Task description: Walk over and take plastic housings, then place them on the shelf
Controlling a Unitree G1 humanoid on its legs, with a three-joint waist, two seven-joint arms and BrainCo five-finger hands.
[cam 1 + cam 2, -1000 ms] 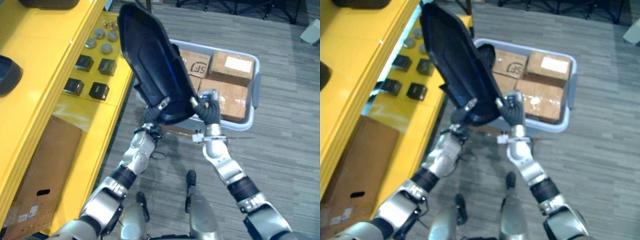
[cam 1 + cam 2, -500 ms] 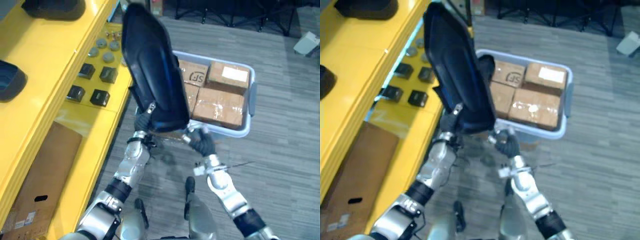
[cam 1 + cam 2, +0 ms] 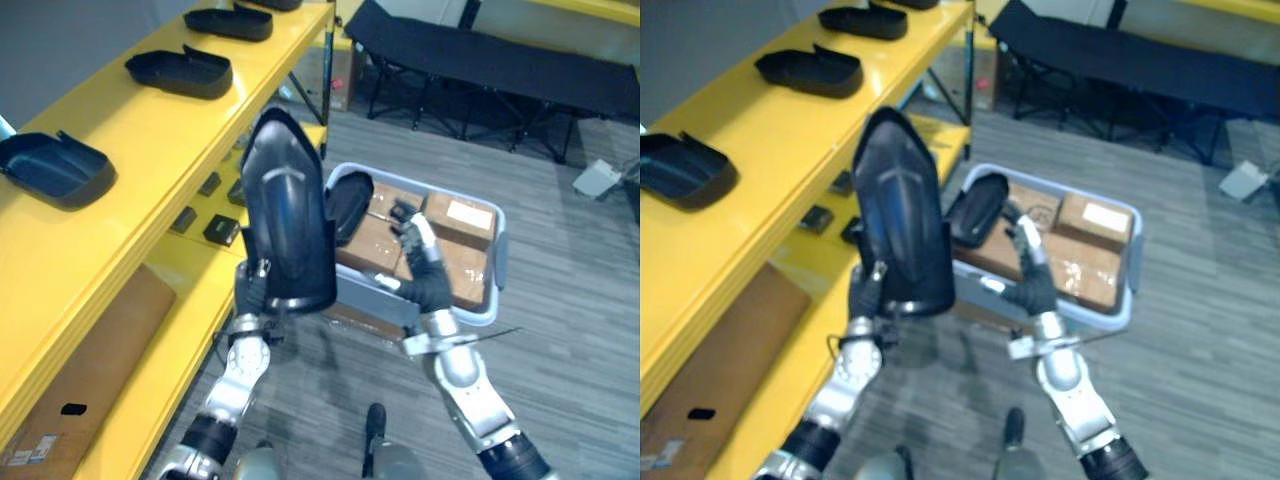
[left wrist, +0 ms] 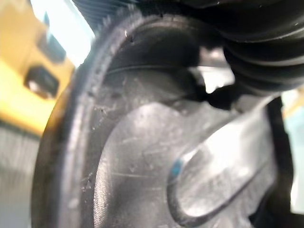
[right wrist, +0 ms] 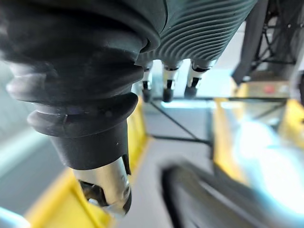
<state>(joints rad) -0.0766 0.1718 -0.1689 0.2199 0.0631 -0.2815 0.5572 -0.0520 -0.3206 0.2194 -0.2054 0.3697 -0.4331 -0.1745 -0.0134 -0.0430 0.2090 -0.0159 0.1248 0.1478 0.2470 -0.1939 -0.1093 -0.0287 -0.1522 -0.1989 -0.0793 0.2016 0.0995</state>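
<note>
A large dark plastic housing (image 3: 285,220) stands upright in front of me, its narrow end up. My left hand (image 3: 250,292) is shut on its lower edge; in the left wrist view the housing's inner face (image 4: 142,156) sits right against the hand. My right hand (image 3: 425,275) is open with straight fingers (image 5: 166,88), apart from the housing and above the grey bin (image 3: 495,265). A second dark housing (image 3: 348,203) leans in the bin's far-left corner. The yellow shelf (image 3: 150,130) runs along my left, with four housings on its top board (image 3: 55,170) (image 3: 180,72) (image 3: 230,22).
The bin holds several cardboard boxes (image 3: 460,215). Small black boxes (image 3: 222,230) lie on the lower shelf board, and a large cardboard box (image 3: 90,380) stands on it too. A black folding cot (image 3: 500,65) stands at the back on the grey floor.
My right hand let go of the housing and rose, opening. My left hand alone now holds the housing upright. The camera tilted up, bringing the shelf top into view.
</note>
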